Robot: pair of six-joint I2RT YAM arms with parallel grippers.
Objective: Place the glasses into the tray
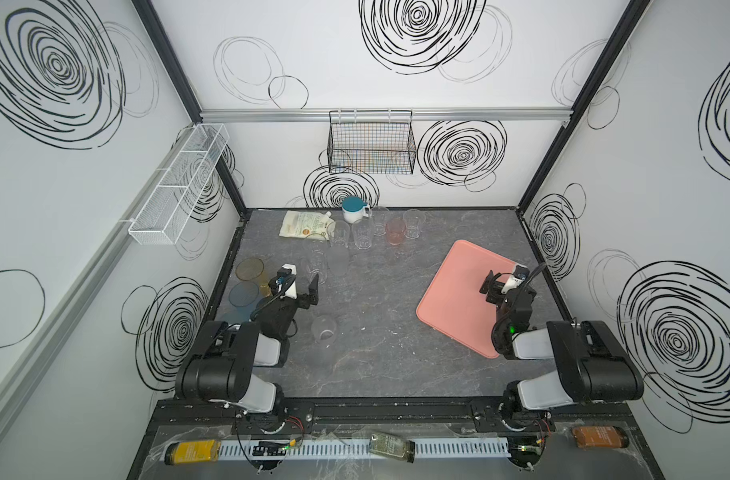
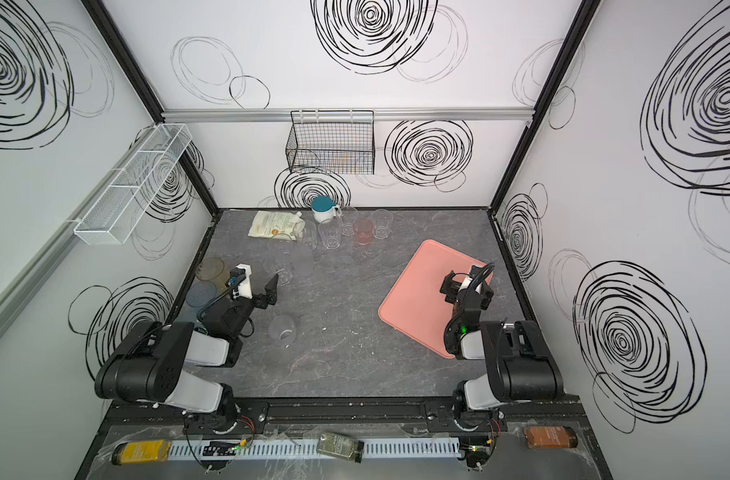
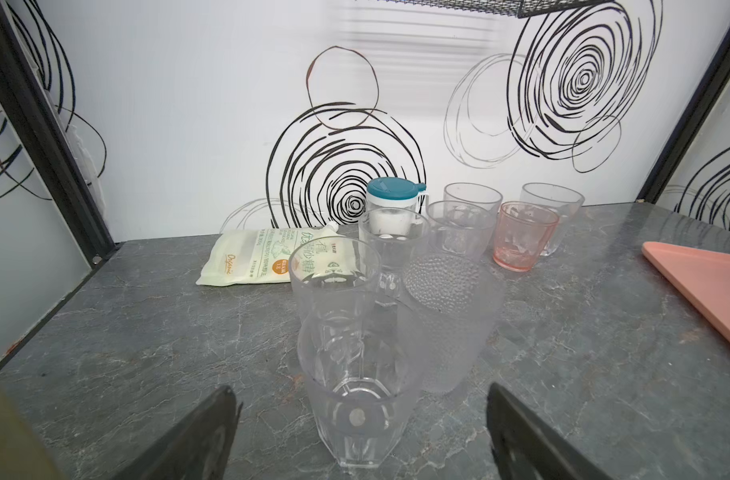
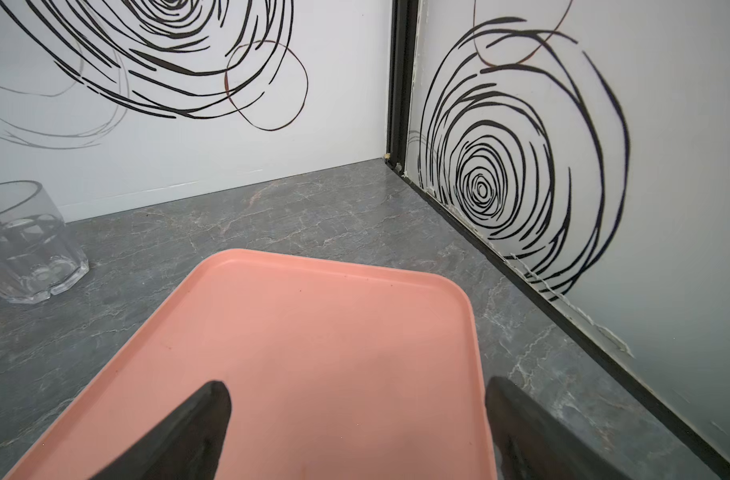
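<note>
In both top views the tray (image 1: 450, 299) lies flat on the grey table (image 1: 379, 365) at about 3 o'clock from the middle. It's skewed, with its long axis running 1 o'clock to 7 o'clock. The glasses (image 1: 362, 235) all stand upright on the bare table, mouths up. The main bunch is at 11 to 12 o'clock at the far end, with a pink glass (image 1: 395, 232) in it. There's an amber glass (image 1: 250, 270) and a blue glass (image 1: 243, 294) at 9 o'clock, and a lone clear glass (image 1: 324, 328) around 8. The left gripper (image 1: 301, 277) is at the near edge of the bunch, pointing roughly 1 o'clock. The right gripper (image 1: 500, 277) is over the tray's 2 o'clock side.

On the left wrist cam the left gripper is spread wide and holding nothing. A faceted clear glass (image 3: 357, 399) stands right ahead in the gap, with both fingers clear of it. A frosted dimpled glass (image 3: 450, 324) is just beside that one, but I can't tell if they touch.

On the right wrist cam the right gripper is spread wide too, with nothing in it, hanging over the tray near a rounded corner. One clear glass (image 4: 26, 245) stands on the table, off the tray.
</note>
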